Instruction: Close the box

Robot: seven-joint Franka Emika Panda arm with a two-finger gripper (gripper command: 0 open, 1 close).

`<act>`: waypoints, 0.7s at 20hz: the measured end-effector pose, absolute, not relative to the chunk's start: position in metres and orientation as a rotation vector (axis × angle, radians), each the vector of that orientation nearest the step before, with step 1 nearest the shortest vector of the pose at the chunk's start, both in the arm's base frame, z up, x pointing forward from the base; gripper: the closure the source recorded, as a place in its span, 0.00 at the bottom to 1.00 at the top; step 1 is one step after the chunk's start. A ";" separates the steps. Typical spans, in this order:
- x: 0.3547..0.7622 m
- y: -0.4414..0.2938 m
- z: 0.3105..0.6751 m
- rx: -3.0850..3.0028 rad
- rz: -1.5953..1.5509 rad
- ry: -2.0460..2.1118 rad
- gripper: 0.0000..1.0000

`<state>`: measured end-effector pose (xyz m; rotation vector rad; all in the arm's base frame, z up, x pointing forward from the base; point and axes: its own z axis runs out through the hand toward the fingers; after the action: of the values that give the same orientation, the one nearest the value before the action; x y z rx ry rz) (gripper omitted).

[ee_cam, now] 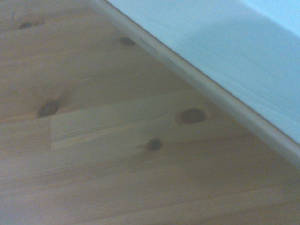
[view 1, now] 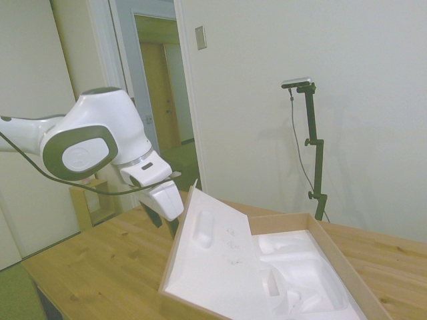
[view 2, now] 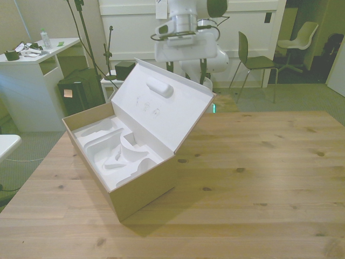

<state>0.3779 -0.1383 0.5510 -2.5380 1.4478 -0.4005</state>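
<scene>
One box (view 2: 126, 162) is seen standing open on the wooden table (view 2: 259, 178), its foam-lined lid (view 1: 210, 250) propped at a slant. The gripper (view 1: 167, 220) is held just behind the lid's free edge; whether its fingers are spread cannot be told. The approach appears in hand, and a push on the lid's back, over toward the base, seems called for next.

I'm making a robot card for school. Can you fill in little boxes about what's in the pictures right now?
box: brown cardboard, on the table
lid: open, tilted up, white inside
inside the box: white foam with moulded hollows
gripper: behind the raised lid, near its outer side
touching lid: cannot tell
table: wooden
job left: lid not yet shut
</scene>
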 end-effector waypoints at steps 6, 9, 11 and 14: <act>0.354 -0.229 0.611 -2.327 -0.562 1.620 0.00; 0.351 -0.262 0.621 -2.242 -0.652 1.695 0.00; 0.359 -0.274 0.623 -2.195 -0.704 1.723 0.00; 0.375 -0.288 0.624 -2.118 -0.813 1.772 0.00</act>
<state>0.3751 -0.2882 0.6244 -2.1181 1.7718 -0.8127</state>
